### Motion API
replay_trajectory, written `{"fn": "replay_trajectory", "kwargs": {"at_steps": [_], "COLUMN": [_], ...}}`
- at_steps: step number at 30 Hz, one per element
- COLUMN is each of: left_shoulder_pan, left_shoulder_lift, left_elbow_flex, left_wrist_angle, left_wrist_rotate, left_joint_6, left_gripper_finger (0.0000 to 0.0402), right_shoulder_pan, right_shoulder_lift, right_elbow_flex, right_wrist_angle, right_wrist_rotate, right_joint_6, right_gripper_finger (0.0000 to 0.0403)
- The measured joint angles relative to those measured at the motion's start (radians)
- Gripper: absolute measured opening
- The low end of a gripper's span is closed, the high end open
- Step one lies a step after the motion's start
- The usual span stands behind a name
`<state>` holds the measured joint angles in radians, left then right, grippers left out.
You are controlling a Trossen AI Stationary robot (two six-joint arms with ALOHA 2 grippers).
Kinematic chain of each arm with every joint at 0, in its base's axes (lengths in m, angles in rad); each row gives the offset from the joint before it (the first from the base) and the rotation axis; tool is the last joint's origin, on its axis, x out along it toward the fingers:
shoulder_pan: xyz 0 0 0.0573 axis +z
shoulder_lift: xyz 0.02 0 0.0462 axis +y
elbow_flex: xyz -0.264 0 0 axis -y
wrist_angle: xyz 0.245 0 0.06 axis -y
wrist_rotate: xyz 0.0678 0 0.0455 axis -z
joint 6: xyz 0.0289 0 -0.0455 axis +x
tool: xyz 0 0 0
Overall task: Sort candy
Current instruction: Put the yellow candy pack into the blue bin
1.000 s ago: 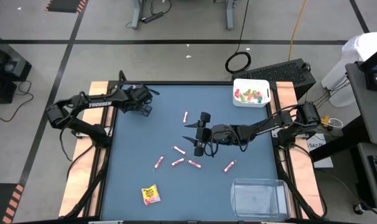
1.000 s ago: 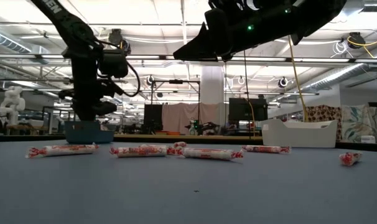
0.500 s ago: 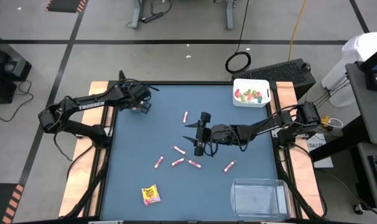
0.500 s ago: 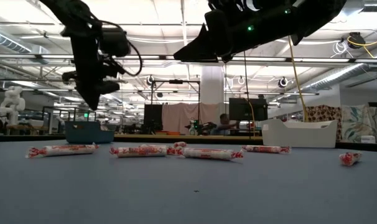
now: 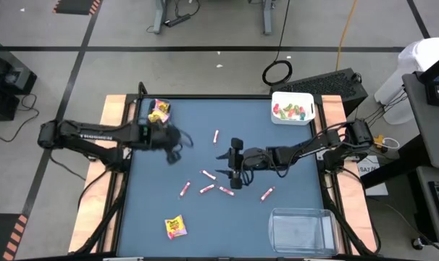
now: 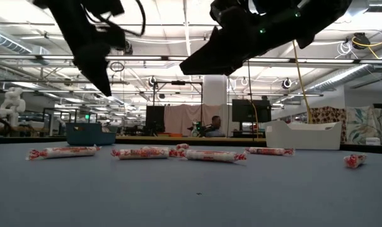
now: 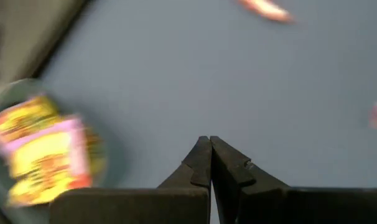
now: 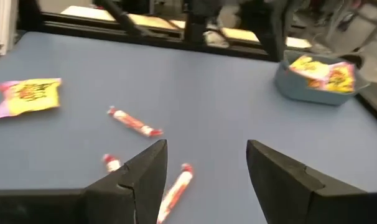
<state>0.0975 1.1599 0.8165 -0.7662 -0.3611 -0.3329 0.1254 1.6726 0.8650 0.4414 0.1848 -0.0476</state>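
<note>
Pink-white candy sticks point(image 5: 208, 175) lie scattered across the blue table's middle, also in the low view point(image 6: 144, 152). One yellow packet point(image 5: 175, 227) lies near the front edge. More yellow packets point(image 5: 159, 111) sit in the teal bin point(image 6: 90, 133) at the far left. My left gripper point(image 5: 182, 141) hovers shut and empty, just on the near-right side of that bin; its closed fingertips point(image 7: 209, 149) show in the left wrist view. My right gripper point(image 5: 223, 164) hangs open over the sticks at the table's middle; below it lies a stick point(image 8: 176, 186).
A white bin point(image 5: 293, 107) with green and red wrapped pieces stands at the far right. A clear bin point(image 5: 300, 228) stands at the near right. One stick point(image 5: 216, 135) lies apart toward the far side, another point(image 5: 267, 193) to the right.
My left gripper has risen from over the teal bin and swung toward the table's middle and near side, staying shut; the bin's yellow packets now show. My right gripper has tipped a little further downward in place, still open.
</note>
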Motion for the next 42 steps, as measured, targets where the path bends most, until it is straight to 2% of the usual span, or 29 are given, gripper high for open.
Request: {"fn": "replay_trajectory", "kwargs": {"at_steps": [7, 14, 18, 24, 27, 30, 35, 38, 42], "left_shoulder_pan": [-0.321, -0.583, -0.709, -0.864, -0.924, -0.992, -1.084, -1.117, -1.148], "left_shoulder_lift": [0.001, 0.018, 0.073, 0.224, 0.291, 0.365, 0.454, 0.473, 0.504], "left_elbow_flex": [0.000, 0.000, 0.000, -0.001, -0.001, -0.001, -0.001, -0.001, 0.000], "left_wrist_angle": [0.086, 0.220, 0.255, 0.360, 0.443, 0.559, 0.727, 0.719, 0.667], "left_wrist_rotate": [0.126, 0.129, 0.119, 0.117, 0.112, 0.083, 0.077, 0.042, 0.001], "left_joint_6": [-0.043, -0.244, -0.348, -0.442, -0.444, -0.386, -0.261, -0.229, -0.105], "left_gripper_finger": [0.0004, 0.0015, 0.0059, 0.0161, 0.0204, 0.0218, 0.0203, 0.0191, 0.0173], "right_shoulder_pan": [0.035, 0.079, 0.113, 0.170, 0.202, 0.231, 0.262, 0.272, 0.276], "right_shoulder_lift": [0.000, 0.000, 0.000, 0.000, 0.000, 0.000, 0.000, 0.000, 0.000], "right_elbow_flex": [0.000, 0.000, 0.000, 0.000, 0.000, 0.000, 0.000, 0.000, 0.000], "right_wrist_angle": [-0.047, -0.074, -0.069, -0.065, -0.063, -0.062, -0.054, -0.055, -0.055], "right_wrist_rotate": [-0.005, -0.003, -0.003, 0.001, 0.031, 0.077, 0.105, 0.105, 0.109], "right_joint_6": [0.062, 0.158, 0.193, 0.240, 0.262, 0.271, 0.277, 0.297, 0.298], "right_gripper_finger": [0.0210, 0.0210, 0.0210, 0.0210, 0.0210, 0.0210, 0.0210, 0.0210, 0.0210]}}
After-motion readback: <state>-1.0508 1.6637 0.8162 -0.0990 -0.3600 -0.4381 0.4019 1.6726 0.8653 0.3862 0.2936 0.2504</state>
